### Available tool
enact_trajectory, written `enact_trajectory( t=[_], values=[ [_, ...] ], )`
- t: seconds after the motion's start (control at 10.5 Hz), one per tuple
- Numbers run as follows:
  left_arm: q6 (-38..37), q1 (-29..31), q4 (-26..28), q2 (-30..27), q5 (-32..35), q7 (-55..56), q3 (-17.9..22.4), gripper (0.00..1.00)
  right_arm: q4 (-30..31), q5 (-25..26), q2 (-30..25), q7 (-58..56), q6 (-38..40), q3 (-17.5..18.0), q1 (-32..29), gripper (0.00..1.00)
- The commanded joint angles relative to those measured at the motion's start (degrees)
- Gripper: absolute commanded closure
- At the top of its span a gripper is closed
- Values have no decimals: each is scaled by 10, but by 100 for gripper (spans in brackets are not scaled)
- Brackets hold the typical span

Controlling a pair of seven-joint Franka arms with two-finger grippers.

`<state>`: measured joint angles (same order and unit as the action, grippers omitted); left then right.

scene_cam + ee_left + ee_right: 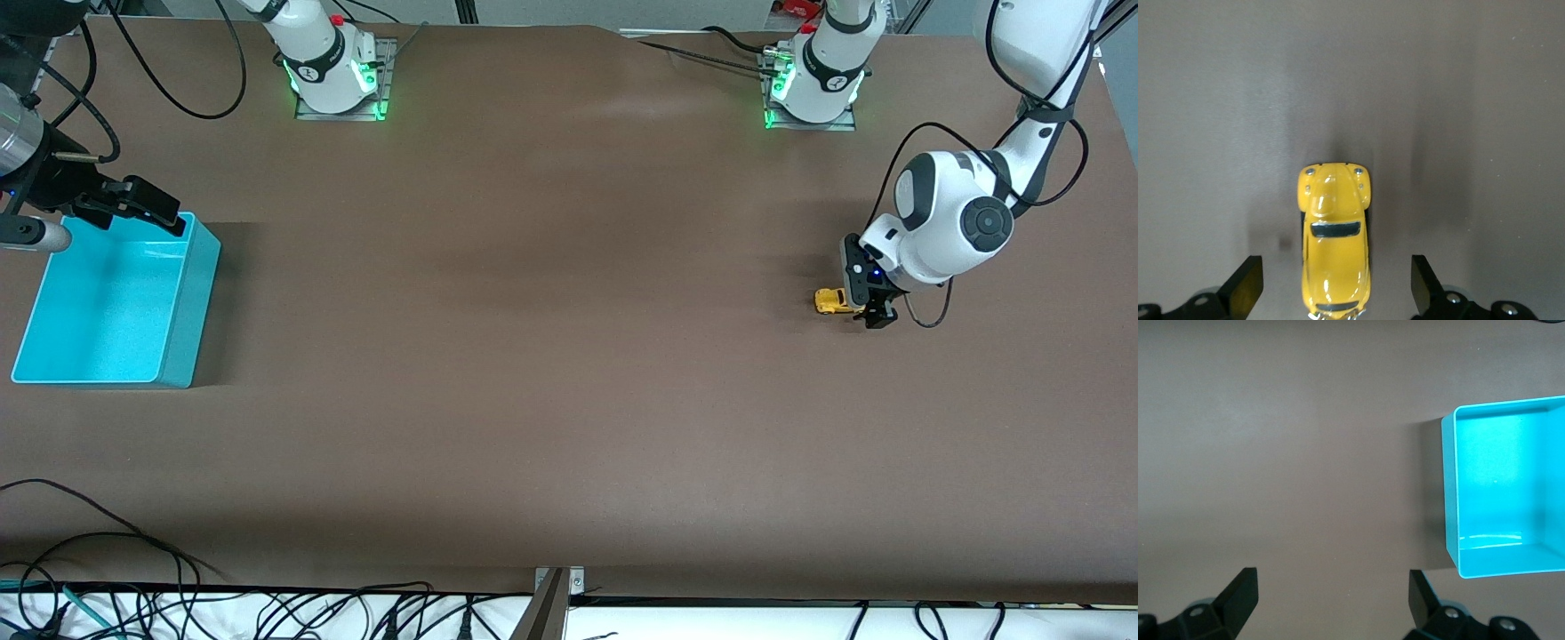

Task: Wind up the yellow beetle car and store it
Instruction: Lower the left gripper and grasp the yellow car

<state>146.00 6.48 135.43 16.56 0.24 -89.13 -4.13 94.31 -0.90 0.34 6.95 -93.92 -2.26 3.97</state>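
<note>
The yellow beetle car (832, 301) stands on the brown table toward the left arm's end. In the left wrist view the car (1335, 240) lies between my left gripper's (1336, 290) open fingers, with a gap on each side. My left gripper (869, 307) is low over the car's rear. The turquoise bin (108, 307) stands empty at the right arm's end. My right gripper (151, 209) is open and empty, up over the bin's edge nearest the robots' bases. The right wrist view shows the bin (1505, 487) beside bare table.
Cables lie along the table's edge nearest the front camera (267, 609). The two arm bases (333, 71) (813, 80) stand at the table's edge farthest from the camera.
</note>
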Motion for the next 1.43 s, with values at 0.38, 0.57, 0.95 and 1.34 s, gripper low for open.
enact_trajectory(
  t=[0.38, 0.57, 0.95, 1.34],
  values=[
    [10, -1, 15, 4, 5, -11, -2, 65, -12, 6, 0, 2, 11, 4, -4, 0],
    [10, -1, 16, 2, 11, -13, -3, 100, -12, 6, 0, 2, 11, 4, -4, 0],
    [9, 3, 13, 0, 16, -16, -3, 100, -12, 6, 0, 1, 11, 4, -4, 0],
    [10, 8, 8, 0, 35, -52, -3, 100, -12, 6, 0, 0, 11, 3, -4, 0]
  ],
)
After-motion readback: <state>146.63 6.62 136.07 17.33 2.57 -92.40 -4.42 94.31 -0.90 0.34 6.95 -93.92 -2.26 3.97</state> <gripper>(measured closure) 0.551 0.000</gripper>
